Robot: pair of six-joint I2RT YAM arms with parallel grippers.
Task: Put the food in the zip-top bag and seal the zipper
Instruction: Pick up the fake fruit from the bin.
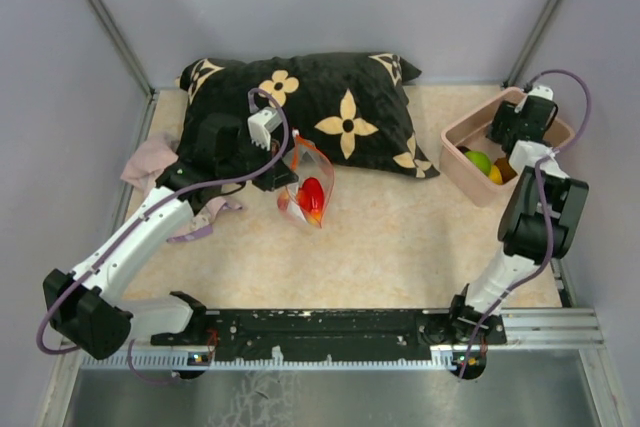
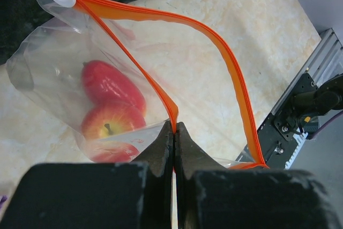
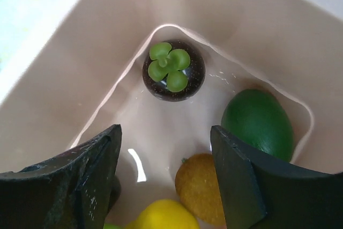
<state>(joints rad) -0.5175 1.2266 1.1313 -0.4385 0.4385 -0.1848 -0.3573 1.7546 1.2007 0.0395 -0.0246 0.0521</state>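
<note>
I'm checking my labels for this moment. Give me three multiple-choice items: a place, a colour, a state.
1. Where is the right gripper? A) over the pillow B) in the pink bin C) behind the pillow
2. The food in the zip-top bag is: A) red B) blue C) white
3. The left gripper is: A) open B) unseen C) shut on the zipper
1 B, bin walls surround it; 2 A, it shows red through the plastic; 3 C, its fingers pinch the orange strip.

Robotics lab test cell | grey enclosure walls [image 1: 60,67] | aluminium mounting rail [image 1: 560,327] edging a marbled tabletop [image 1: 400,237]
</note>
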